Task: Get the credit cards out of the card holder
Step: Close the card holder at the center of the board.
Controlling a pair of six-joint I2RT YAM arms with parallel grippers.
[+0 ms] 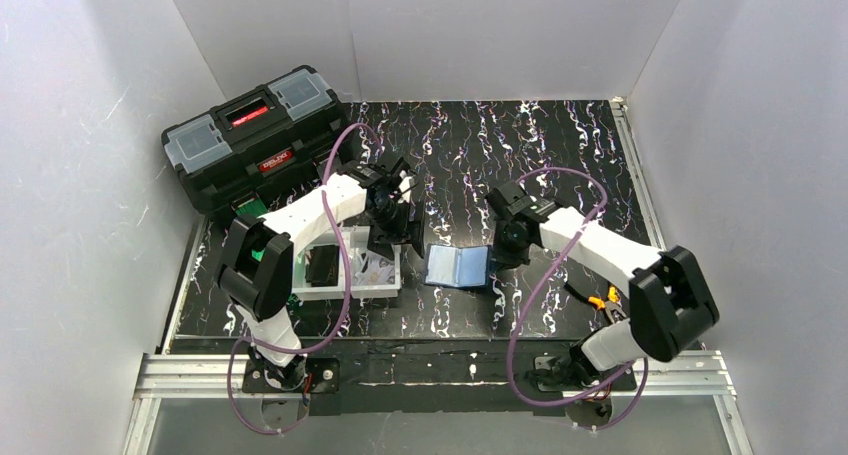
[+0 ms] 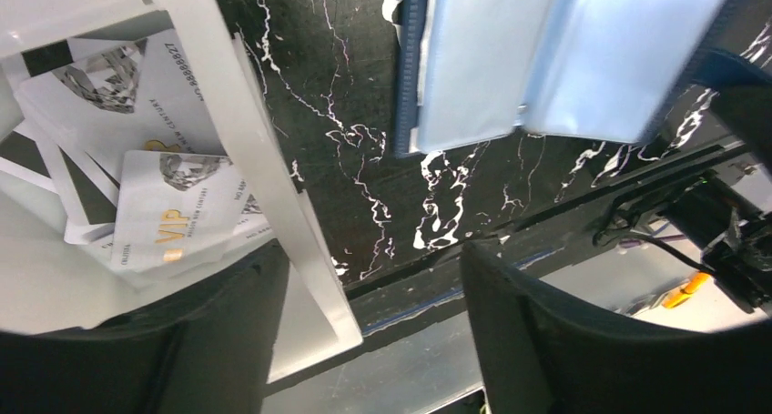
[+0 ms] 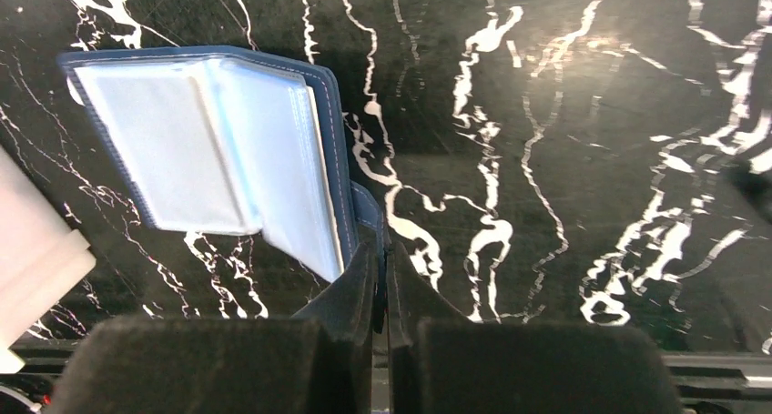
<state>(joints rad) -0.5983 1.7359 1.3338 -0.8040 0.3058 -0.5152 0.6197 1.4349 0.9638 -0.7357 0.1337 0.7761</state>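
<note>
The navy card holder (image 1: 458, 266) lies spread open on the black marbled table, its pale clear pockets facing up (image 2: 546, 59) (image 3: 218, 150). My right gripper (image 1: 495, 263) (image 3: 384, 250) is shut on the holder's right blue cover edge, which rises between the two fingers. My left gripper (image 1: 390, 237) (image 2: 369, 268) hangs open just left of the holder, over the right wall of the white tray (image 2: 264, 159), with nothing between its fingers. The credit cards are in the white tray; the pockets show none that I can make out.
White printed slips (image 2: 173, 214) lie in the white tray (image 1: 350, 287), beside a black object (image 1: 322, 265). A black toolbox (image 1: 255, 135) stands at the back left. An orange-handled tool (image 1: 600, 300) lies near the right arm's base. White walls enclose the table.
</note>
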